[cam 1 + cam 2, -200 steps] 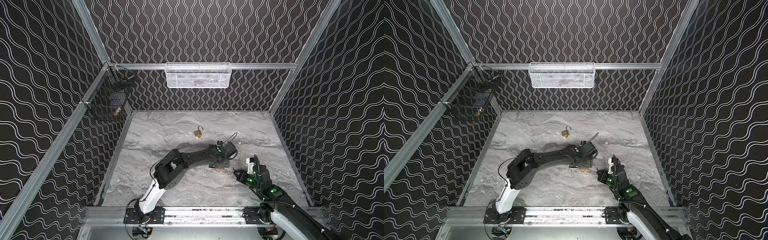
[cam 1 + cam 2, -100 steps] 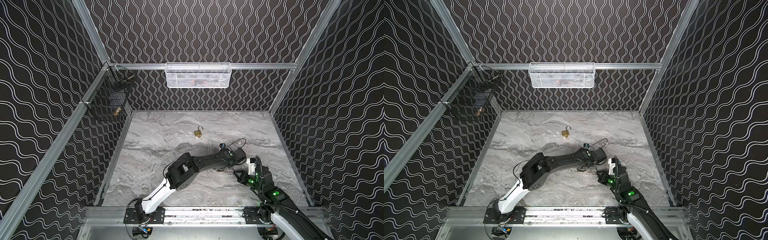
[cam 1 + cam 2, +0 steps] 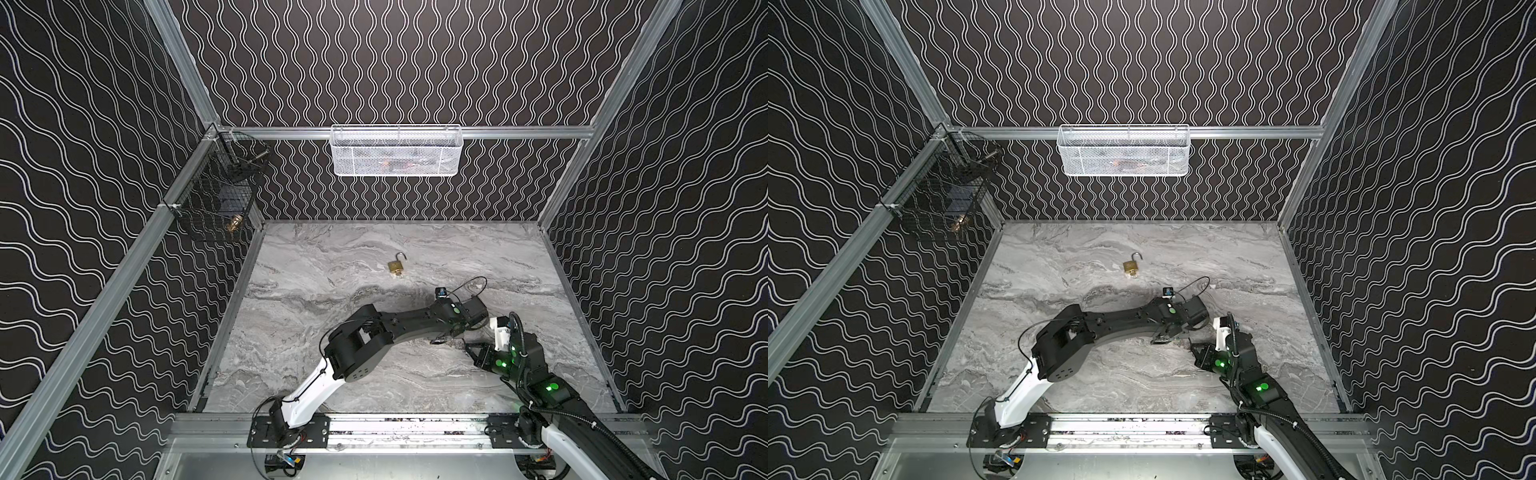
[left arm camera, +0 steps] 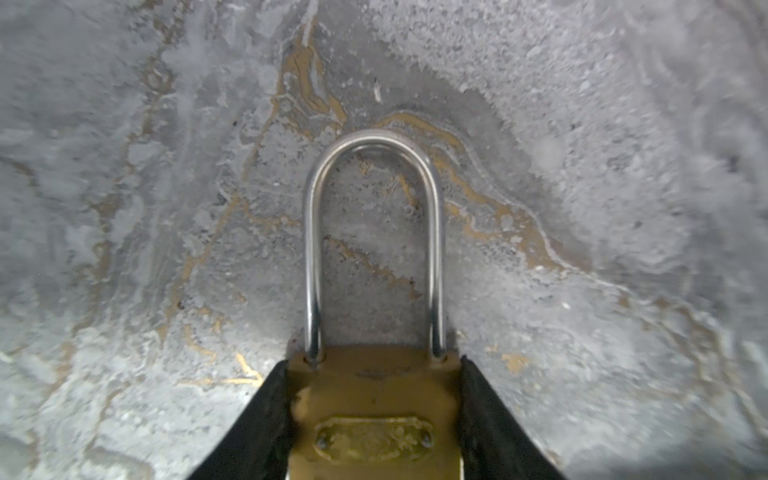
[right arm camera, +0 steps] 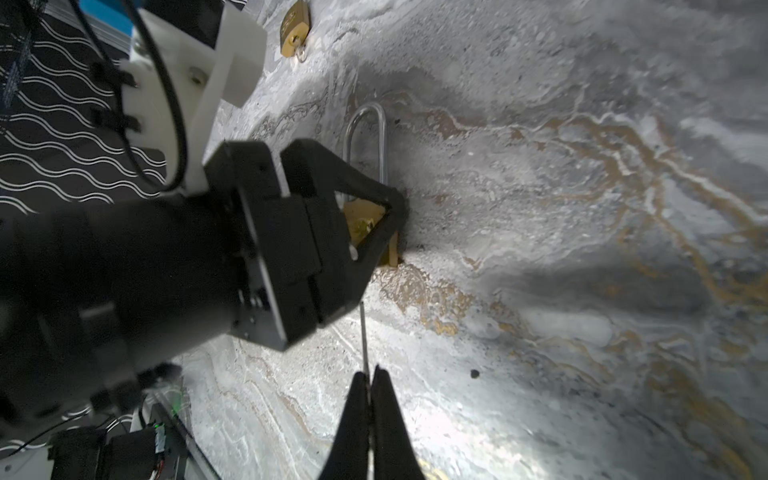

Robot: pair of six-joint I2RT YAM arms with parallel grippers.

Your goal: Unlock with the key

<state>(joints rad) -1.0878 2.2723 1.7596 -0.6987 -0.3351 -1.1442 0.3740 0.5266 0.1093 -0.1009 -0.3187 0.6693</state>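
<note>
Left arm (image 3: 395,328): stretched from the front rail across the middle toward the right side, elbow bent, forearm low, wrist tipped down to the surface. Left gripper (image 4: 373,365): fingers (image 4: 266,415) pressed on both flanks of the padlock (image 4: 374,399) body. Right arm (image 3: 552,390): short reach, forearm angled inward. Right gripper (image 5: 369,374): jaws pinched tight on the key (image 5: 363,332), blade aimed at the left gripper, close by.

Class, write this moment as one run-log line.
left hand: gripping padlock body on table | right hand: shut on key | shackle: closed | key tip: just short of left hand
</note>
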